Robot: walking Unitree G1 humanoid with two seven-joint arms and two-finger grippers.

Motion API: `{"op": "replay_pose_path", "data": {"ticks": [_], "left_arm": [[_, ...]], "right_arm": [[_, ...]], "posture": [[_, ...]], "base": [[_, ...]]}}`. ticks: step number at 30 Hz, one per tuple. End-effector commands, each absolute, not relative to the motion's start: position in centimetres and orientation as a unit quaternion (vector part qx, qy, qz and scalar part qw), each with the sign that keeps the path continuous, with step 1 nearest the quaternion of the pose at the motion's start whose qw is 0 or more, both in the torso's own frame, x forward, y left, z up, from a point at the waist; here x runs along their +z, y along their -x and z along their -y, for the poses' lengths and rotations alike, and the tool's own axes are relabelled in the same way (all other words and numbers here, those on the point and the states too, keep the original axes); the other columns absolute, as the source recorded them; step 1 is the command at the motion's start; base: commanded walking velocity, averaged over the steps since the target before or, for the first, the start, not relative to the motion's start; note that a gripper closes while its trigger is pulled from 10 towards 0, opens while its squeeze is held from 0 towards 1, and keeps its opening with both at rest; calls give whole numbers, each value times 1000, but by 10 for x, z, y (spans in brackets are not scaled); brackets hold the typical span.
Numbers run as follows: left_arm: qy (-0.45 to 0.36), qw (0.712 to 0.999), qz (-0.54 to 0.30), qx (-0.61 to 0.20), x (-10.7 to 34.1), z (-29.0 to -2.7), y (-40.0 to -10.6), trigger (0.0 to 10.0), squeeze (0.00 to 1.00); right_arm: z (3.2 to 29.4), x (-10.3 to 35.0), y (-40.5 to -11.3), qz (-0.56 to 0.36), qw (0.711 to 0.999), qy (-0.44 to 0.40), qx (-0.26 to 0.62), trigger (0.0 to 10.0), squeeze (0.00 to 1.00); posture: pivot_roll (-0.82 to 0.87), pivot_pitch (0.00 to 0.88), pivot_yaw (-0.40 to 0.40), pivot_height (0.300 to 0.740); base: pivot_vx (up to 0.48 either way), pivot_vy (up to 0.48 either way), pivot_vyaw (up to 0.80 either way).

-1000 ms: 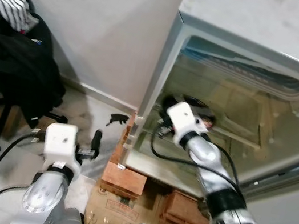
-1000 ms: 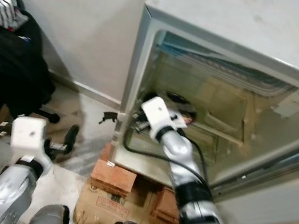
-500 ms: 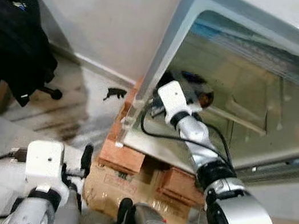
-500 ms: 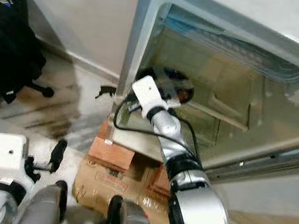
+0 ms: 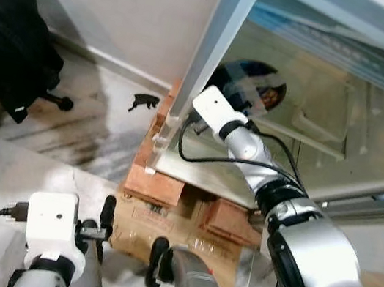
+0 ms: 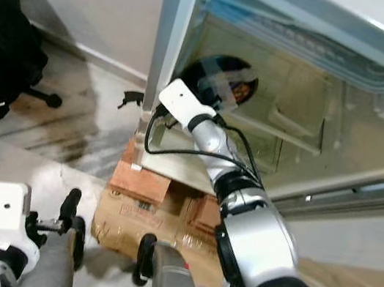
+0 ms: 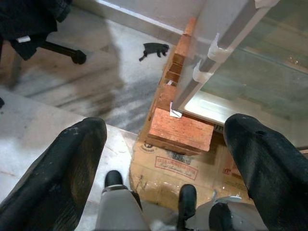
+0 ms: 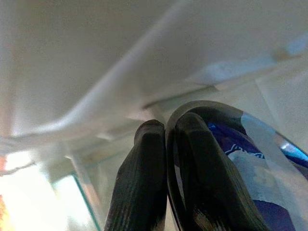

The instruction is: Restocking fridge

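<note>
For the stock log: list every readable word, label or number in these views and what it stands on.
Cardboard box under the bricks: a red-framed printed label, too small to read.
Dark blue packet in the black bowl at the right gripper fingers, inside the fridge: white print, too blurred to read.
Nothing else carries readable text.

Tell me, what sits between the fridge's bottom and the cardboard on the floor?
Orange bricks: the fridge rests on them, and they sit on the flattened cardboard, seen clearest in the left wrist view.
</note>
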State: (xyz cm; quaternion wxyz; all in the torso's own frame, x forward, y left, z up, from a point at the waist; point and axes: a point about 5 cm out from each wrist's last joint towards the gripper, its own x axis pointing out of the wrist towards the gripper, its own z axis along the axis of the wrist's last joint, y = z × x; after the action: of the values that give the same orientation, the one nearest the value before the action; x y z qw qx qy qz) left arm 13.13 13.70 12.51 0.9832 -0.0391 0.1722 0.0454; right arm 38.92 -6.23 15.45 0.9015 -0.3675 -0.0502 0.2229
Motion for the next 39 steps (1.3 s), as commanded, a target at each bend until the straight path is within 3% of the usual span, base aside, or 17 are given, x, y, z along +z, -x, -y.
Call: {"op": "replay_pose_path", "data": {"ticks": [1,2,3,19,24,39], "left_arm": [[40,982,-179,48,125,-134,-129,10000,0],[41,982,-179,48,126,-134,-130,10000,0],[41,982,-177,48,126,-134,-131,10000,0],[40,983,-171,48,125,-132,-140,10000,0],[39,984,-167,46,122,-133,-147,10000,0],[25,992,-119,30,119,-139,-193,10000,0]], "right_arm": [[66,162,-394,56,900,380,206,10000,580],[66,163,-394,56,900,380,206,10000,580],[67,166,-395,57,902,379,201,10000,1000],[87,190,-403,130,891,417,125,10000,1000],[90,176,-399,78,925,325,182,10000,1000],[103,185,-396,118,945,235,194,10000,1000]], "posture": [[275,379,-206,740],[275,379,-206,740],[276,378,-206,740],[256,357,-208,740],[238,338,-206,740],[200,184,-192,740]], "base": [[0,0,0],[0,0,0],[0,0,0],[0,0,0],[0,0,0],[0,0,0]]}}
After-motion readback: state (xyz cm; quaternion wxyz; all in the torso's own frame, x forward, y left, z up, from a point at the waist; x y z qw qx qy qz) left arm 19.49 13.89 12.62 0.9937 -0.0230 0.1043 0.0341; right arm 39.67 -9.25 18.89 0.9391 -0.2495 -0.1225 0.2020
